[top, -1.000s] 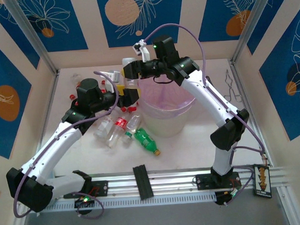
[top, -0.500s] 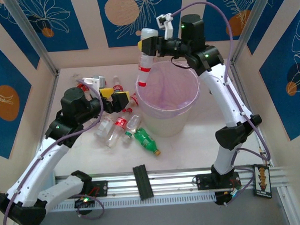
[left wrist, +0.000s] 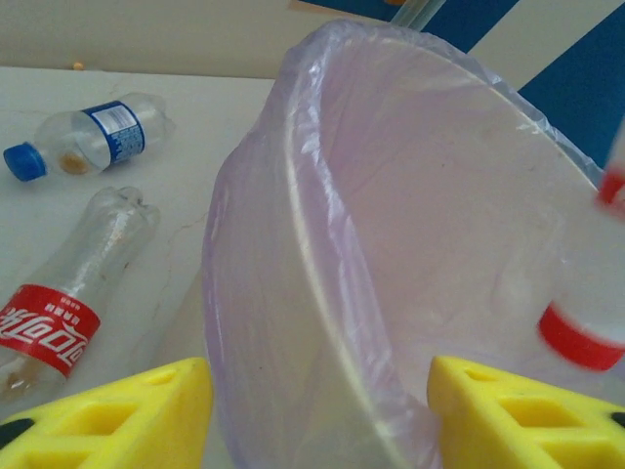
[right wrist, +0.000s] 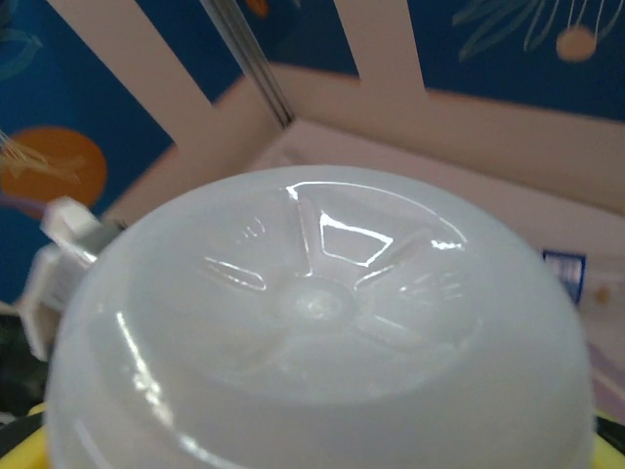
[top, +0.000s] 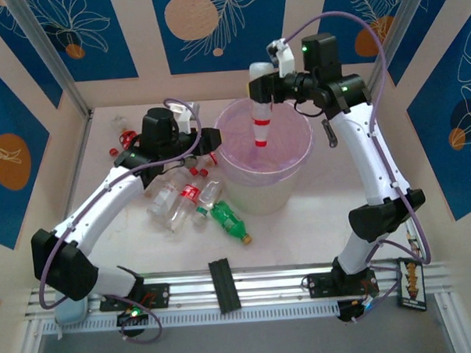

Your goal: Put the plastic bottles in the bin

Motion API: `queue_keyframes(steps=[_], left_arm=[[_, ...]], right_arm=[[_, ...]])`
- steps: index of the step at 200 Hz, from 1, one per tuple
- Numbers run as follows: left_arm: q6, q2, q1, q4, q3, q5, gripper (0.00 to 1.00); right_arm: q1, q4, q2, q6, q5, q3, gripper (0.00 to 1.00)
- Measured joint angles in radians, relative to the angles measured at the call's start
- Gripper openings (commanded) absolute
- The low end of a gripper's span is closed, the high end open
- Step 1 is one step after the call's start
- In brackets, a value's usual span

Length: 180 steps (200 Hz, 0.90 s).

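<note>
My right gripper (top: pixel 261 83) is shut on a clear bottle with a red label (top: pixel 260 122), which hangs neck down over the bin (top: pixel 244 184), a cream bucket lined with a lilac bag. The bottle's pale base (right wrist: pixel 312 322) sits close in the right wrist view. My left gripper (top: pixel 211 138) is open at the bin's left rim, and that rim (left wrist: pixel 322 293) stands between its yellow fingers (left wrist: pixel 117 410). Several more bottles (top: pixel 182 196) lie left of the bin, among them a green one (top: pixel 226 218) with a yellow cap. A red-label bottle (left wrist: pixel 59 303) and a blue-cap bottle (left wrist: pixel 88 142) lie beyond the rim.
Loose red caps (top: pixel 127 137) and a small bottle (top: pixel 120 119) lie at the back left. A black block (top: pixel 223 285) sits on the aluminium rail at the near edge. Patterned walls enclose the table on three sides.
The right arm carried the bottle rightward from the bin's left rim to over its middle. The left arm lowered its open gripper slightly at the bin's rim.
</note>
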Motion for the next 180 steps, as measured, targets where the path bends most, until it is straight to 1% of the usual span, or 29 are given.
queue_keyframes(steps=[38,68,107,180], left_arm=[[0.0,0.009,-0.002,0.01,0.005,0.0,0.55],[0.0,0.011,-0.002,0.018,0.005,0.0,0.52],[-0.005,0.017,-0.003,0.032,0.004,0.0,0.51],[-0.008,0.024,-0.006,0.047,0.004,-0.001,0.49]], right_arm=[[0.043,-0.058,0.0,-0.114,0.064,-0.141,0.52],[0.081,-0.066,0.0,-0.164,0.079,-0.217,0.51],[0.116,-0.044,0.002,-0.179,0.115,-0.343,0.51],[0.142,0.019,0.048,-0.182,0.223,-0.437,0.52]])
